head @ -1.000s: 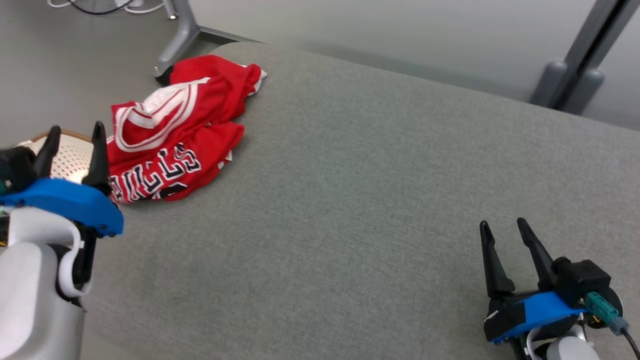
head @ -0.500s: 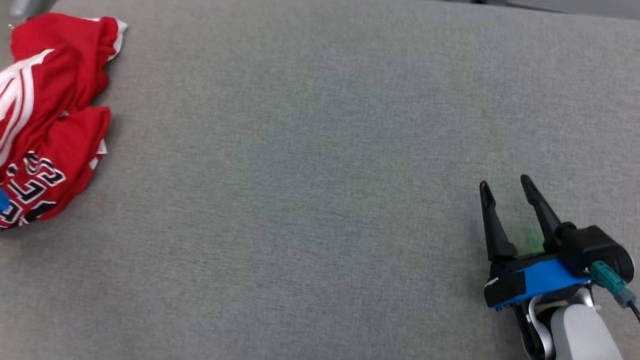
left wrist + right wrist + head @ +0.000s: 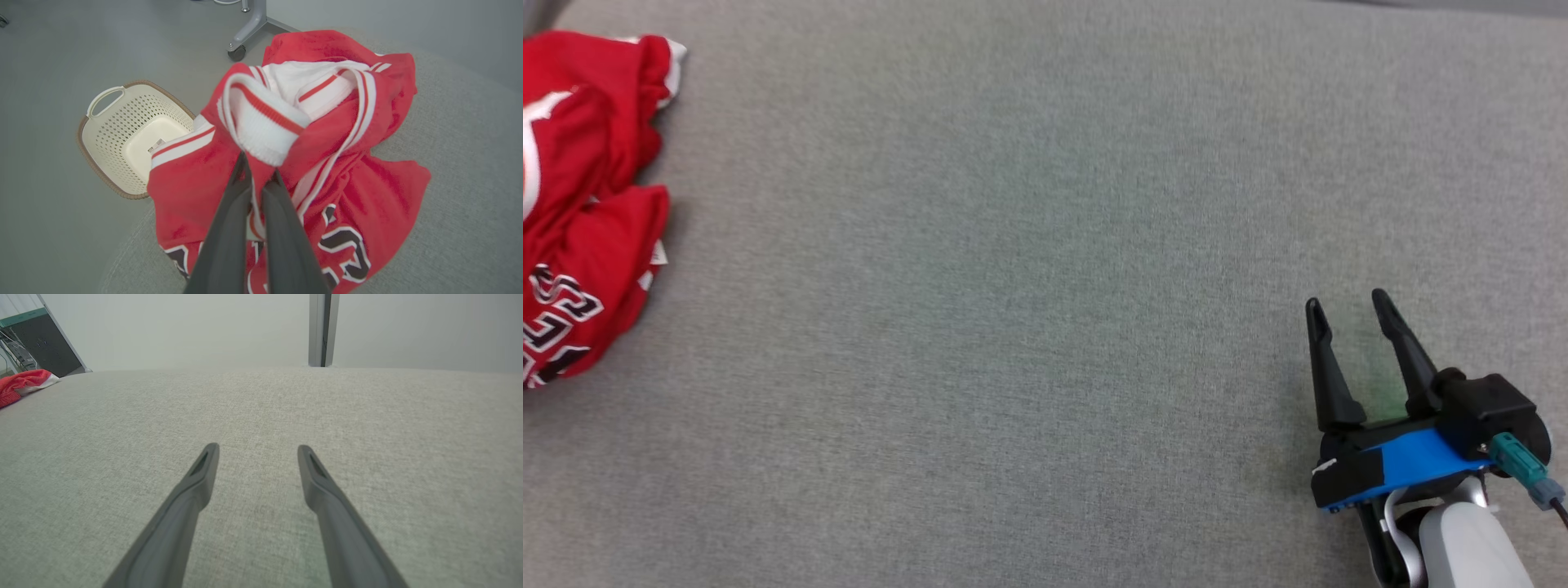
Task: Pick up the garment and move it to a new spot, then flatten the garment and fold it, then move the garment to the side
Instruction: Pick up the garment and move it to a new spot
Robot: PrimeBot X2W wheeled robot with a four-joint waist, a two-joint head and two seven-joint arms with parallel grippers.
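Closed now where it stood open a second ago, the left hand [image 3: 258, 167] pinches a white, red-striped ribbed band of the garment [image 3: 367, 183], a crumpled red jersey with black-and-white lettering at the grey counter's [image 3: 1013, 286] 9 o'clock edge. At 4 o'clock, the right hand [image 3: 1346, 300] is spread wide, empty.

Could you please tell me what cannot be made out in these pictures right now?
Head view: the red jersey is cut off by the left edge, its lettering incomplete.
Left wrist view: the left gripper has its fingertips buried in jersey folds, hiding which layer it pinches.
Left wrist view: the laundry basket is partly hidden behind the jersey.
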